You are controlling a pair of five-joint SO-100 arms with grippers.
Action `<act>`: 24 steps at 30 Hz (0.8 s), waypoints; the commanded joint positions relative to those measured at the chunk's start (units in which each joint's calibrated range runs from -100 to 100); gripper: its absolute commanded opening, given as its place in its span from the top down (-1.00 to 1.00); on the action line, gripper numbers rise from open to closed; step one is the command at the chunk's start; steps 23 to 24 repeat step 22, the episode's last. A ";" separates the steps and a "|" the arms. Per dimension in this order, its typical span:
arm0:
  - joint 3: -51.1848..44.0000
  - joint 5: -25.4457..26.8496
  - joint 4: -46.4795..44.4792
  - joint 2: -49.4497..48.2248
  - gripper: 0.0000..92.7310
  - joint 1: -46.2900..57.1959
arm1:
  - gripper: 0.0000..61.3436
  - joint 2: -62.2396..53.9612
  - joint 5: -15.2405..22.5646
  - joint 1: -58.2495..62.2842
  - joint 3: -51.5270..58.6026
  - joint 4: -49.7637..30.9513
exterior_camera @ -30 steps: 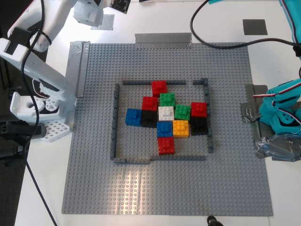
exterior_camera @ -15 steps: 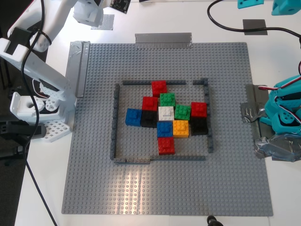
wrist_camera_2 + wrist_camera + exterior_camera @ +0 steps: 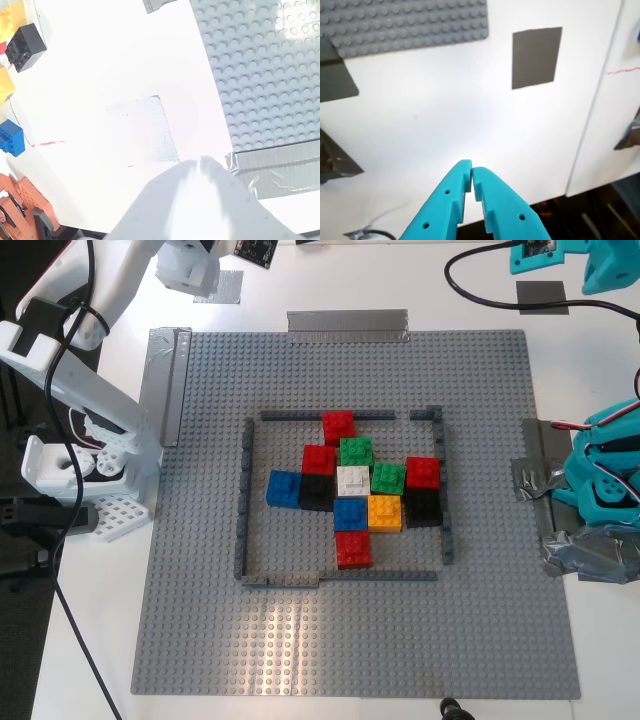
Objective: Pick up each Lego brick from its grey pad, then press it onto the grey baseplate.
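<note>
First gripper: teal plastic, my first gripper (image 3: 471,172) with jaw tips pressed together on nothing, above bare white table (image 3: 445,125).
Dark pad: flat dark-grey square pad (image 3: 536,56) lying bare near the baseplate corner; same pad at the top of the exterior view's right (image 3: 541,296).
Second gripper: white plastic, my second gripper (image 3: 199,165) with tips closed, empty, washed out by glare.
Light pad: pale grey square pad (image 3: 141,130) just beyond those tips, no brick on it.
Baseplate: large grey studded Lego baseplate (image 3: 200,540), silver tape at its edges.
Frame: thin dark-grey brick frame (image 3: 243,500) around clustered bricks.
Bricks on plate: red 2x2 brick (image 3: 338,425) by the frame's far strip; black 2x2 brick (image 3: 422,507) under a red one.
Loose brick: another black brick (image 3: 27,46) off the plate.
</note>
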 commanded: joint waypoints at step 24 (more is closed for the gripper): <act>0.90 -2.01 -0.20 -1.68 1.00 -0.07 | 0.99 -2.49 -0.29 -0.28 -3.98 0.83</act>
